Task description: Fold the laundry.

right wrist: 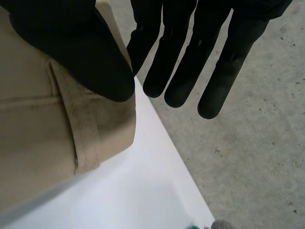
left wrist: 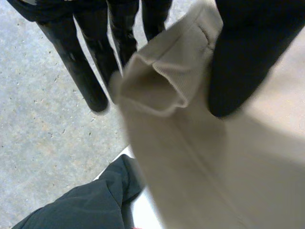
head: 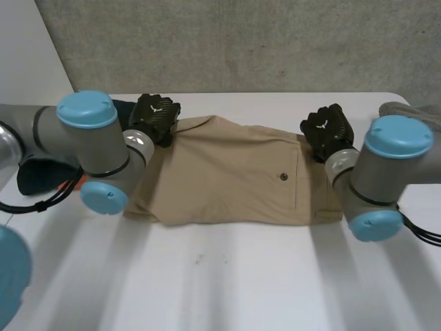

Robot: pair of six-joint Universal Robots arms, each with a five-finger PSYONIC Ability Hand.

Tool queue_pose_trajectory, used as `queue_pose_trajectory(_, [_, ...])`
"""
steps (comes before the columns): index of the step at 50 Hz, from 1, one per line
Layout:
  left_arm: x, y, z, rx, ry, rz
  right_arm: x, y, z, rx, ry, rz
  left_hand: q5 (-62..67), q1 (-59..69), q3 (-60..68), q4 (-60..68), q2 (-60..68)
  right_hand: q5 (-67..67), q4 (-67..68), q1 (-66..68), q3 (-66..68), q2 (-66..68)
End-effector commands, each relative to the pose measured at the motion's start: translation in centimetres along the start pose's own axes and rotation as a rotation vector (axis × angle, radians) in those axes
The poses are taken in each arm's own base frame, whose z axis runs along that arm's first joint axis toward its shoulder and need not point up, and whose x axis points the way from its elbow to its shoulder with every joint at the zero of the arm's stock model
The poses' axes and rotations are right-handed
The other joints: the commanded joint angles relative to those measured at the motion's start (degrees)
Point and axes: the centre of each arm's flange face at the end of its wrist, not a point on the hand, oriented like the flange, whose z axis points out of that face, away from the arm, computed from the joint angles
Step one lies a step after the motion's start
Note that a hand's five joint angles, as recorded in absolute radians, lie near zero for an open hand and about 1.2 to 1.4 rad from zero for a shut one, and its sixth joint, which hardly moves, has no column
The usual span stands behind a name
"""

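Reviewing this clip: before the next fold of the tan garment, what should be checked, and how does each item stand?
1. Left hand grip: ok. One far corner of the tan garment is pinched between its thumb and straight fingers.
2. Right hand grip: ok. The other far corner is pinched between its thumb and forefinger.
3. Garment lying flat: not ok. It looks smooth in the head view, but it is held up off the table.
4. Dark garment apart from the tan one: cannot tell. It lies close beside the left corner.
5. Both hands at matching corners: ok.
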Motion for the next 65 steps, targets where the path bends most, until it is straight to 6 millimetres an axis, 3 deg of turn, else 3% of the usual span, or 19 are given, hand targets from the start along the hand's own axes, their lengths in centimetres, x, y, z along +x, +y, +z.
queue_pose_trajectory(1, [0.5, 1.1, 1.7, 0.021, -0.014, -0.005, -1.0, 1.4, 3.0, 0.067, 0.078, 0.006, -38.01, -35.60, -38.49, -38.61, -38.53, -51.73, -51.68, -45.29, -51.58, -50.20])
queue_pose_trajectory(5, [1.6, 1.4, 0.7, -0.010, 0.017, -0.007, -0.2, 0.7, 2.6, 0.058, 0.105, 0.042, -38.07, -35.66, -38.56, -38.67, -38.60, -51.73, -51.68, -45.29, -51.58, -50.20])
queue_pose_trajectory(11, [0.6, -0.9, -2.5, -0.016, 0.026, -0.015, 1.8, -0.5, -2.0, -0.080, -0.002, 0.170, -38.07, -35.66, -38.56, -38.67, -38.60, -51.73, -51.68, -45.29, -51.58, -50.20])
queue_pose_trajectory(19, [0.8, -1.2, -6.0, -0.059, 0.055, -0.018, -0.8, 1.0, -7.1, -0.280, -0.259, 0.373, -38.07, -35.66, -38.56, -38.67, -38.60, -51.73, -51.68, -45.29, -51.58, -50.20])
queue_pose_trajectory(25, [1.5, -0.6, -6.9, -0.088, 0.080, -0.018, -1.5, 2.5, -7.0, -0.274, -0.279, 0.399, -38.07, -35.66, -38.56, -38.67, -38.60, -46.96, -46.90, -40.52, -46.81, -45.43])
queue_pose_trajectory(28, [1.9, -0.7, -7.1, -0.085, 0.088, -0.017, -1.5, 4.0, -6.3, -0.281, -0.244, 0.390, -38.07, -35.66, -38.56, -38.67, -38.60, -18.62, -18.57, -12.19, -18.48, -17.09])
queue_pose_trajectory(29, [2.0, -0.8, -7.1, -0.084, 0.090, -0.017, -1.2, 4.4, -6.0, -0.284, -0.218, 0.370, -38.07, -35.66, -38.56, -38.67, -38.60, 14.96, 15.02, 21.40, 15.11, 16.49])
queue_pose_trajectory(30, [2.0, -0.8, -7.1, -0.084, 0.091, -0.017, -0.9, 4.7, -5.8, -0.289, -0.197, 0.356, -38.07, -35.66, -38.56, -38.67, -38.60, 18.24, 18.29, 24.67, 18.38, 19.77])
queue_pose_trajectory(34, [1.8, -1.2, -7.2, -0.076, 0.085, -0.017, 1.5, 5.6, -5.7, -0.315, -0.053, 0.240, -38.07, -35.66, -38.56, -38.67, -38.60, 18.27, 18.32, 24.71, 18.42, 19.80])
queue_pose_trajectory(41, [1.1, -2.6, -8.0, -0.047, 0.075, -0.016, 5.6, 4.3, -6.9, -0.274, 0.054, -0.020, -38.07, -35.66, -38.56, -38.67, -38.60, 18.27, 18.32, 24.71, 18.42, 19.80])
queue_pose_trajectory(46, [0.7, -3.4, -8.5, -0.030, 0.068, -0.016, 5.5, 3.4, -6.8, -0.235, 0.035, -0.150, -38.07, -35.66, -38.56, -38.67, -38.60, 18.27, 18.32, 24.71, 18.42, 19.80])
queue_pose_trajectory(48, [0.5, -3.6, -8.7, -0.027, 0.064, -0.016, 4.7, 2.0, -6.8, -0.179, 0.011, -0.182, -38.07, -35.66, -38.56, -38.67, -38.60, 18.27, 18.32, 24.71, 18.42, 19.80])
queue_pose_trajectory(51, [0.4, -3.8, -8.9, -0.024, 0.060, -0.016, 1.0, -2.6, -7.2, 0.018, -0.081, -0.229, -38.07, -35.66, -38.56, -38.67, -38.60, 18.27, 18.32, 24.71, 18.42, 19.80])
queue_pose_trajectory(52, [0.2, -3.9, -9.0, -0.022, 0.056, -0.016, -1.1, -4.7, -8.0, 0.125, -0.142, -0.243, -38.07, -35.66, -38.56, -38.67, -38.60, 18.27, 18.32, 24.71, 18.42, 19.80])
queue_pose_trajectory(56, [0.0, -4.1, -9.5, -0.025, 0.050, -0.018, -7.3, -7.7, -10.7, 0.352, -0.337, -0.260, -38.07, -35.66, -38.56, -38.67, -38.60, 18.27, 18.32, 24.71, 18.42, 19.80])
queue_pose_trajectory(60, [-0.1, -4.2, -10.0, -0.027, 0.049, -0.023, -12.3, -8.9, -13.4, 0.518, -0.498, -0.309, -38.07, -35.66, -38.56, -38.67, -38.60, 18.27, 18.32, 24.71, 18.42, 19.80])
queue_pose_trajectory(63, [-0.3, -4.2, -10.2, -0.028, 0.043, -0.033, -14.3, -8.5, -14.2, 0.553, -0.557, -0.342, -38.07, -35.66, -38.56, -38.67, -38.60, 15.83, 15.88, 22.27, 15.98, 17.36])
queue_pose_trajectory(64, [-0.3, -4.2, -10.2, -0.029, 0.041, -0.035, -15.0, -8.1, -14.0, 0.552, -0.561, -0.368, -38.07, -35.66, -38.56, -38.67, -38.60, -13.33, -13.28, -6.90, -13.19, -11.80])
queue_pose_trajectory(65, [-0.3, -4.2, -10.2, -0.029, 0.041, -0.038, -15.2, -8.0, -13.8, 0.547, -0.556, -0.377, -38.07, -35.66, -38.56, -38.67, -38.60, -28.45, -28.39, -22.01, -28.30, -26.92])
